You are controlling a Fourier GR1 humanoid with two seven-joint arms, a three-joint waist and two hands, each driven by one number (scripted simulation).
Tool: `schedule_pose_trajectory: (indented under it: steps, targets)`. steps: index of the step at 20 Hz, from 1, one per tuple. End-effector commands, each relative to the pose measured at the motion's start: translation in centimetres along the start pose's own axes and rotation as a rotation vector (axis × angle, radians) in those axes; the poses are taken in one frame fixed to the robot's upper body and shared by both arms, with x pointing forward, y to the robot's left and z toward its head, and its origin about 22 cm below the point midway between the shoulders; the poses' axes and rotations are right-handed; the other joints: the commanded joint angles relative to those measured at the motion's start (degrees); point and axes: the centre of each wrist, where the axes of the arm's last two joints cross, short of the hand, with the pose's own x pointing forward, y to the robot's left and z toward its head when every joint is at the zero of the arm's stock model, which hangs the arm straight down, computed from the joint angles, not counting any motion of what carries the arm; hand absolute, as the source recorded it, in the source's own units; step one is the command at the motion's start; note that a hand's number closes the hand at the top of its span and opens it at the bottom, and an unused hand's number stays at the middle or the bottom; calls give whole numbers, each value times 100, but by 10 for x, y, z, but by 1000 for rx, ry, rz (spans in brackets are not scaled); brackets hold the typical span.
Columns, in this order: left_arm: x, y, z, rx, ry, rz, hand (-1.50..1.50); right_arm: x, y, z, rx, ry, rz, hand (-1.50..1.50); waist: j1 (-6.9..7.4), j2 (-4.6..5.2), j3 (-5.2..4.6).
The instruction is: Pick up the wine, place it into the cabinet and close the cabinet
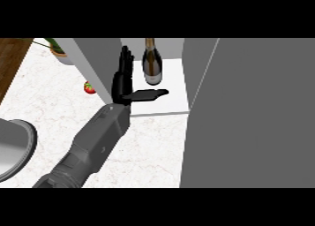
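Wine bottle (151, 62) stands inside the cabinet (166, 95), my left hand (125, 81) beside it with fingers straight, thumb out; risk: swinging the door (251, 110) shut catches my withdrawing forearm

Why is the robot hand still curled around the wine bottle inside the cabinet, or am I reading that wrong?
One detail is off: the robot hand is not curled around the wine bottle. The head view shows its fingers straight and its thumb stuck out sideways, with the hand beside the bottle and a gap between them. The bottle does stand inside the cabinet, as you said.
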Motion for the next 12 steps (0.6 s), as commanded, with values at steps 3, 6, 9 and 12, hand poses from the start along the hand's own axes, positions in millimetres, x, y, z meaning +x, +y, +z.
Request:
schedule_pose_trajectory:
  steps: [3, 6, 9, 12]
  targets:
    - [-4, -19, 48, -3, 46, 32, -150, 6, -3, 3, -37, -13, -12, -150, 221, -33, 3]
    - [2, -36, 79, -9, 41, 20, -150, 10, -7, 15, -32, -11, 24, -150, 295, -49, 8]
    - [11, -51, 114, -29, 35, 40, -150, 4, -3, 17, -49, -19, 12, -150, 340, -52, 9]
    - [30, -65, 129, -37, -14, 54, -150, 14, -3, 20, -62, -20, 25, -150, 364, -41, 6]
